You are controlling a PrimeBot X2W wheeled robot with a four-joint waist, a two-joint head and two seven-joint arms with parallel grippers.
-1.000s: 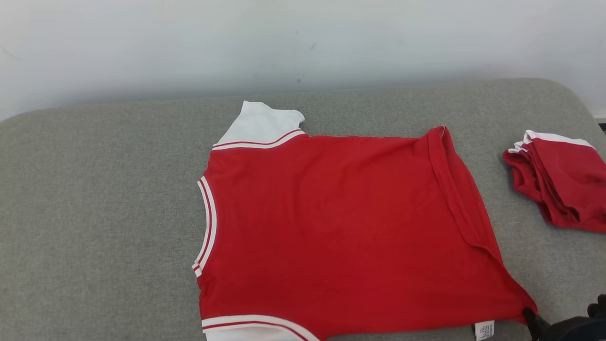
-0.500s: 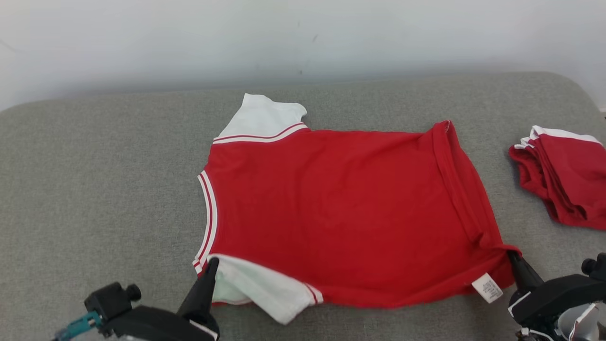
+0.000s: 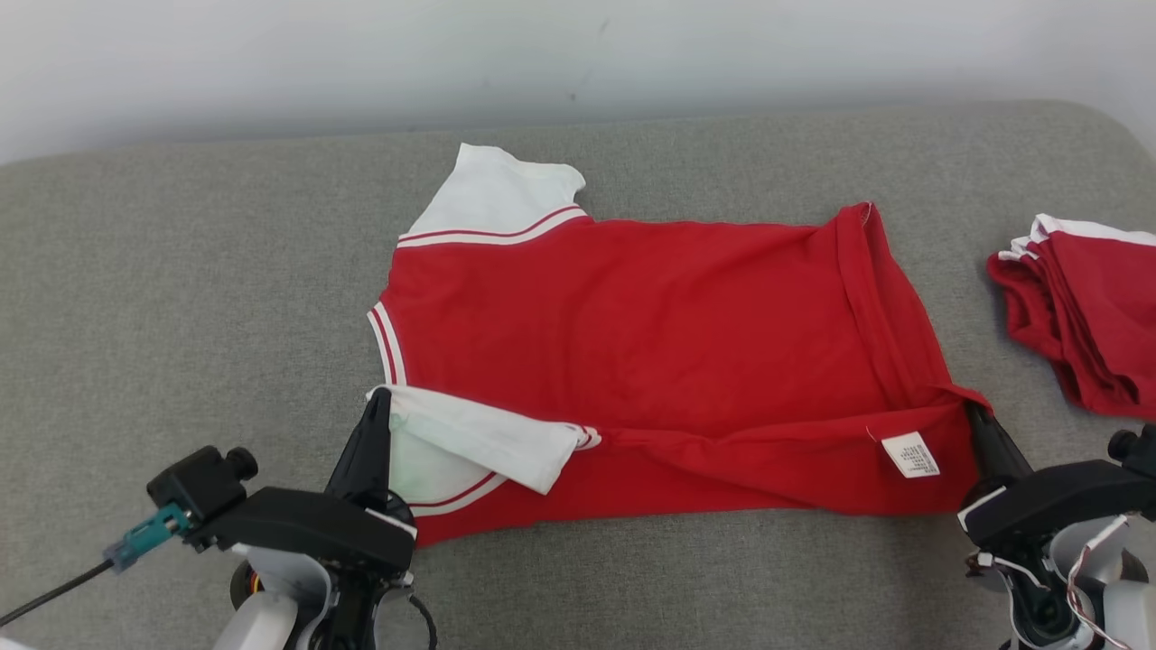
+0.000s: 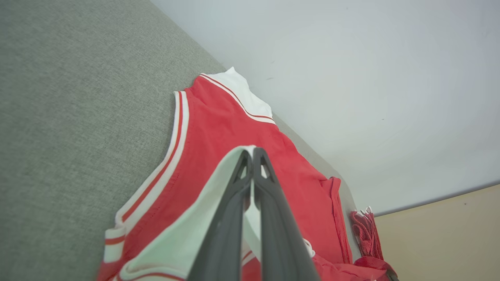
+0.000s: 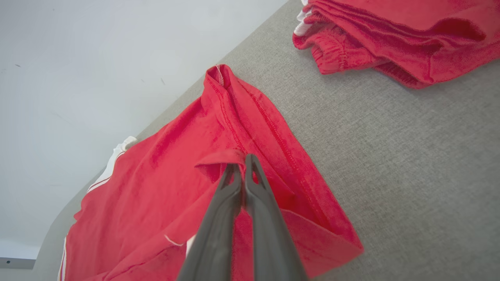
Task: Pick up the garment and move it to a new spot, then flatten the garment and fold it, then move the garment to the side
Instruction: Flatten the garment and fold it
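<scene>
Lying centred on the grey cushion, the garment was pinched along its near edge: left gripper clamped its white sleeve, right gripper its hem corner. Folded red clothes sat rightward; bare cushion lay leftward.

3 cameras: 1 high, 2 low and close.
The head view looks forward and down over the grey surface toward the wall at 12 o'clock. The wrist views sit near the garment, at its 7 and 5 o'clock corners, skimming across it. All 3 share the garment and the folded red pile.
</scene>
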